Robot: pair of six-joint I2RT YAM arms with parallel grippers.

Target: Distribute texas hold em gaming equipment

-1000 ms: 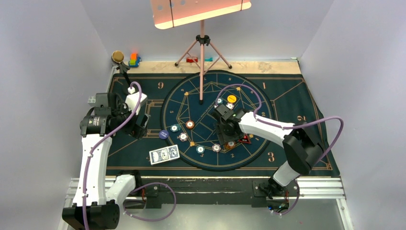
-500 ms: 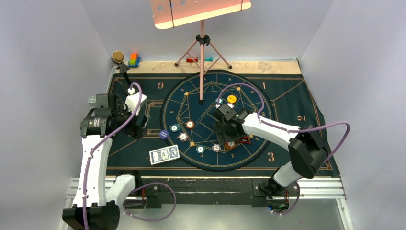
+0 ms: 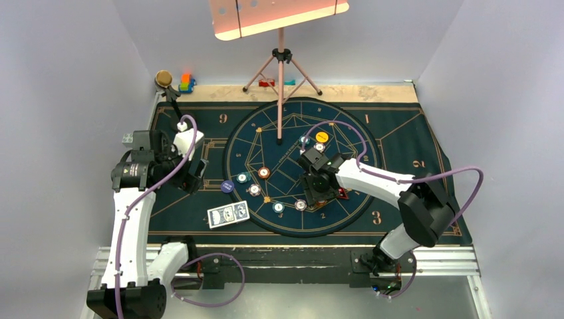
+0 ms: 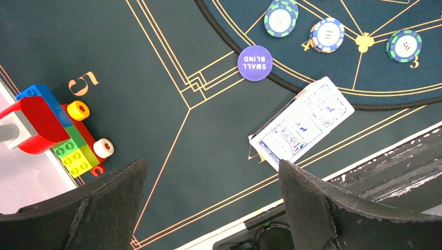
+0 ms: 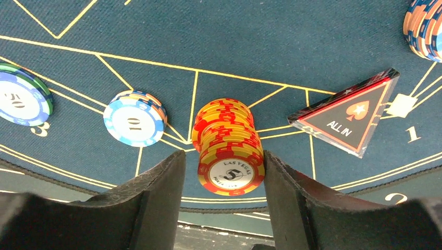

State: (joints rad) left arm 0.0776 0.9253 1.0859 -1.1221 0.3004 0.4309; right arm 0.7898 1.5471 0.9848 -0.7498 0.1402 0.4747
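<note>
My right gripper (image 5: 224,166) is open, its jaws astride a tall stack of orange-and-yellow chips (image 5: 228,148) on the round mat; the right finger touches the stack and the left stands a little off. The red-edged black triangular marker (image 5: 346,117) lies just to the right. A white-and-blue chip stack (image 5: 134,118) and a blue-green one (image 5: 21,96) sit to the left. In the top view my right gripper (image 3: 319,189) covers the orange stack. My left gripper (image 4: 211,166) is open and empty above the mat, near the blue-and-white cards (image 4: 302,125) and the purple small blind disc (image 4: 255,63).
The yellow disc (image 3: 322,137) and more chips (image 3: 264,173) lie on the round mat. The pink tripod stand (image 3: 281,66) stands at the back centre. Toy blocks (image 4: 62,130) sit at the mat's left edge, others (image 3: 187,82) at the back left.
My right gripper has moved slightly toward the near edge over the orange chip stack, now hiding more of it in the top view. The left arm has not moved.
</note>
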